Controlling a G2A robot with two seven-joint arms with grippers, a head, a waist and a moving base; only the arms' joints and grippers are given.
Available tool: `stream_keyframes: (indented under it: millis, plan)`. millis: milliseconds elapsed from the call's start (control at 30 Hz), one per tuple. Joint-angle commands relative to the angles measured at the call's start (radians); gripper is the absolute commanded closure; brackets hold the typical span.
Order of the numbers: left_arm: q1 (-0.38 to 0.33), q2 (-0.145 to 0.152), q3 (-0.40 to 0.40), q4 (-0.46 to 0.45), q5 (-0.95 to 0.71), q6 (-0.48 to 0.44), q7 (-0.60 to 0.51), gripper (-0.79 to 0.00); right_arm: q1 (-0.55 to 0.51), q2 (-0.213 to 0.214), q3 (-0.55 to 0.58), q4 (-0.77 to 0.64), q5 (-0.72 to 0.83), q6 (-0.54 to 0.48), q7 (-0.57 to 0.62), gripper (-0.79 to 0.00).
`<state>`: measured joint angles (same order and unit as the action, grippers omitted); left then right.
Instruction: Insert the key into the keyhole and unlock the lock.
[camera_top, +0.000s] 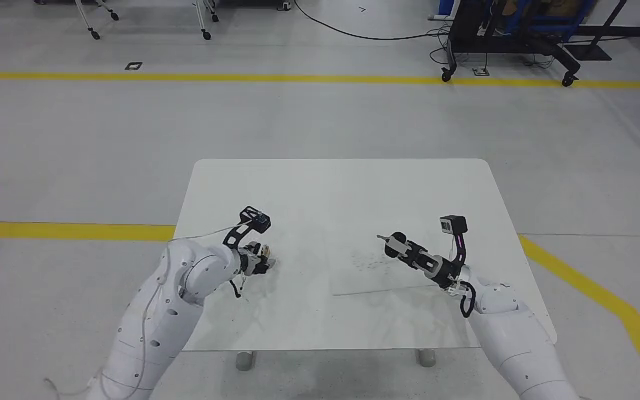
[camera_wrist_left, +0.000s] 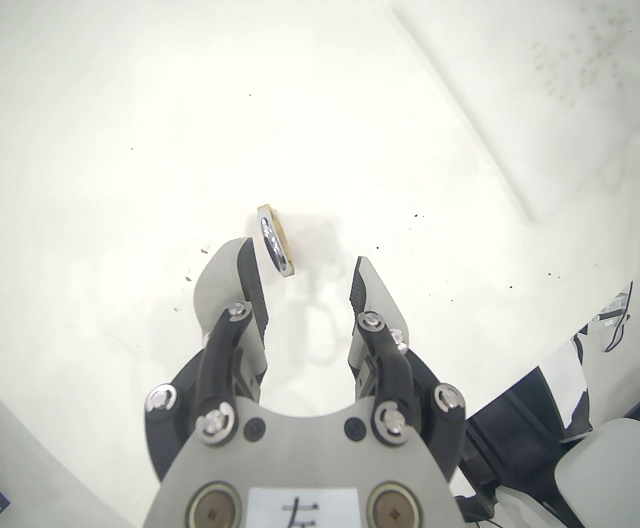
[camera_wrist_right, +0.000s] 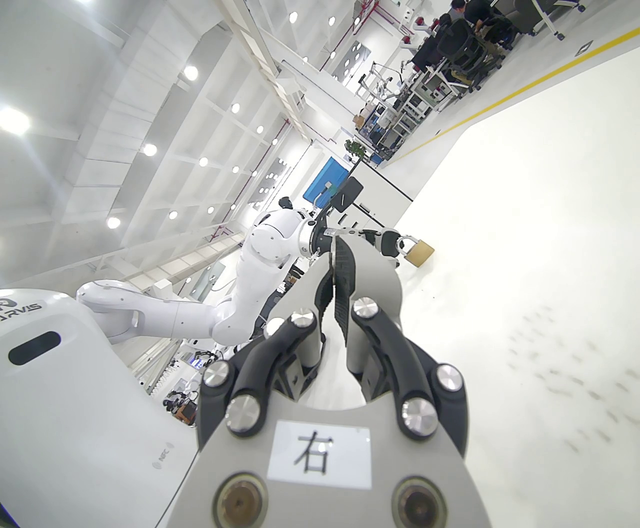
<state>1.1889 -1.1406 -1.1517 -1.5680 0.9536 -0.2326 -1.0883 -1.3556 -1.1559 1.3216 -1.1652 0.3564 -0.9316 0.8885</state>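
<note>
The left gripper (camera_wrist_left: 302, 254) is spread, and the brass padlock (camera_wrist_left: 275, 240) stands on the table (camera_top: 340, 190) just at its fingertips, nearer to one finger. I think it should centre on the body before closing, so the lock does not tip. The right gripper (camera_wrist_right: 336, 245) is pressed together, it seems on a thin key (camera_top: 381, 237), well apart from the lock with bare table between them.

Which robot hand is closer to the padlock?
Left. The left hand is open right beside the padlock, which stands just past one fingertip. The right hand is far across the table, shut on the key.
</note>
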Motion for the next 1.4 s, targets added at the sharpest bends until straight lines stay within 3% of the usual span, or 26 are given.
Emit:
stream_keyframes:
  millis: [0,267,300,367,800,933,1067,1200,1267,1367]
  plan:
    - [-0.011,-0.002,0.008,0.009,-0.003,0.003,0.004,-0.369,0.0,0.0,0.0,0.0,0.0,0.0,0.0,0.0]
    - [-0.058,-0.01,0.05,0.051,0.001,0.012,-0.001,-0.28,0.0,0.0,0.0,0.0,0.0,0.0,0.0,0.0]
    - [-0.064,-0.011,0.056,0.057,0.002,0.014,-0.002,-0.246,0.0,0.0,0.0,0.0,0.0,0.0,0.0,0.0]
    - [-0.076,-0.013,0.067,0.066,0.002,0.017,-0.004,0.0,0.0,0.0,0.0,0.0,0.0,0.0,0.0,0.0]
    - [-0.083,-0.011,0.072,0.083,0.016,0.031,-0.014,0.0,0.0,0.0,0.0,0.0,0.0,0.0,0.0,0.0]
    - [-0.065,-0.012,0.059,0.076,-0.03,0.026,0.07,0.0,0.0,0.0,0.0,0.0,0.0,0.0,0.0,0.0]
    - [-0.044,-0.019,0.024,0.078,-0.201,-0.004,0.23,0.0,0.0,0.0,0.0,0.0,0.0,0.0,0.0,0.0]
    - [-0.076,-0.036,0.037,0.131,-0.354,-0.061,0.347,0.0,0.0,0.0,0.0,0.0,0.0,0.0,0.0,0.0]
    - [-0.117,-0.042,0.106,0.128,-0.248,-0.082,0.295,0.0,0.0,0.0,0.0,0.0,0.0,0.0,0.0,0.0]
    - [-0.117,-0.042,0.106,0.128,-0.248,-0.082,0.295,0.0,0.0,0.0,0.0,0.0,0.0,0.0,0.0,0.0]
